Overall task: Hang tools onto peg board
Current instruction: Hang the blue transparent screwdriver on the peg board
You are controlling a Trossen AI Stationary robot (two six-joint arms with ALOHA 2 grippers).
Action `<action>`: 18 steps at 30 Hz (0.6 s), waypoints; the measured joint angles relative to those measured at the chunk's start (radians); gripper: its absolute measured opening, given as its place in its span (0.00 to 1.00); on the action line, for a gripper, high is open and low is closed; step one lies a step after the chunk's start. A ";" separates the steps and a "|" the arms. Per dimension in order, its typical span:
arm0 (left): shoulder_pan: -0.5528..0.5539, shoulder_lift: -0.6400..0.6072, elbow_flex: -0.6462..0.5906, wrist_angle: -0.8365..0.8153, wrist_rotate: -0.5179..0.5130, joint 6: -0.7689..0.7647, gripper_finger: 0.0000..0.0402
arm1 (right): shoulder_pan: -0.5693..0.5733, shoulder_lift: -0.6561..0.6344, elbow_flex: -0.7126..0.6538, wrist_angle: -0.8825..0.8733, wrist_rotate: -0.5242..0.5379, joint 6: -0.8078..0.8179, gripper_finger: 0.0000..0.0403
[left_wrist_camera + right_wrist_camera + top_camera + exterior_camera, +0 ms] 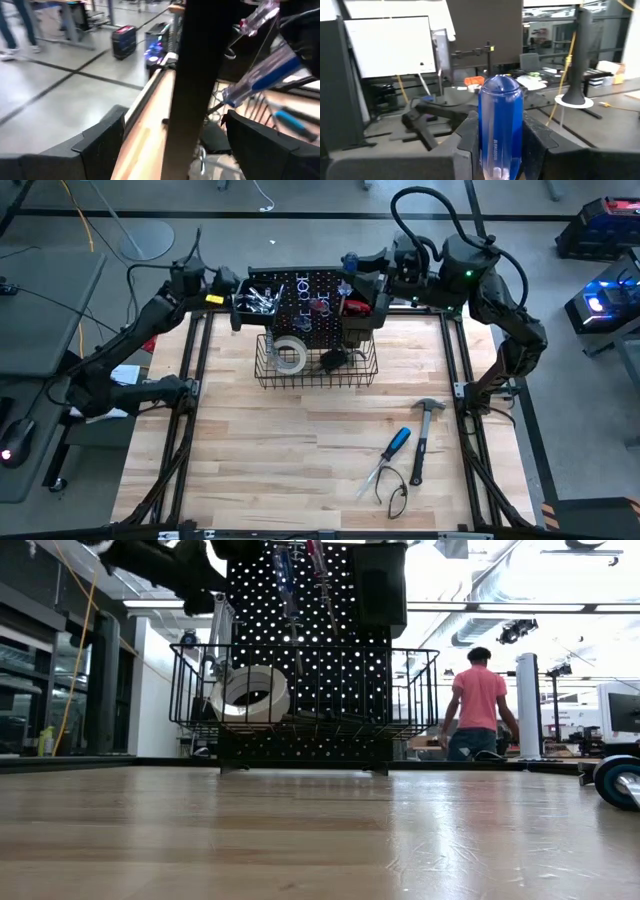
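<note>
Up at the far edge of the tabletop (300,450) stands the peg board (318,308), black and full of holes, with both arms gathered at it. The right gripper (501,145) is at the board's right side, and its jaws are clenched on the clear blue handle of a screwdriver (501,125), which stands upright between the two dark fingers (465,137) in the right wrist view. The left gripper (222,288) is at the board's left side, just beside a black bin holding silver wrenches (262,298); its jaws are released, spread wide with nothing between them.

On the board itself a blue-handled and a red-handled screwdriver already hang; from table height they show as two slanting shafts (290,590) against the holes. Below them the black wire basket (318,365) juts out toward the middle of the tabletop, with a white tape roll (250,692) lying in its left half and a dark object in its right half that I cannot make out.

Three things lie loose near the front right corner of the tabletop: a black-handled claw hammer (424,438), a second blue-handled screwdriver (388,457) just left of it, and a pair of glasses (396,492) close to the front edge.

Beyond the tabletop a person in a pink shirt (478,705) stands with their back turned.
</note>
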 joint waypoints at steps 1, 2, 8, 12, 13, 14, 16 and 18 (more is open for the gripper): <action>0.011 0.016 0.000 0.019 0.031 -0.011 0.81 | 0.000 0.000 0.000 0.000 -0.009 0.000 0.20; 0.019 0.029 0.000 0.036 0.059 -0.024 0.81 | 0.000 0.000 0.000 0.000 -0.017 0.001 0.20; 0.040 0.079 0.000 0.148 0.194 -0.067 0.81 | -0.009 0.020 0.000 0.043 -0.056 0.002 0.20; 0.040 0.081 0.000 0.167 0.202 -0.067 0.81 | -0.045 0.048 0.000 0.127 -0.087 0.007 0.20; 0.040 0.081 0.000 0.166 0.203 -0.067 0.81 | -0.057 0.055 0.000 0.146 -0.088 0.016 0.20; 0.040 0.081 0.000 0.164 0.209 -0.067 0.81 | -0.071 0.062 0.000 0.163 -0.091 0.026 0.20; 0.040 0.080 0.000 0.162 0.215 -0.067 0.81 | -0.100 0.082 0.001 0.187 -0.098 0.033 0.20; 0.040 0.080 0.000 0.160 0.216 -0.067 0.81 | -0.128 0.108 0.001 0.222 -0.105 0.033 0.20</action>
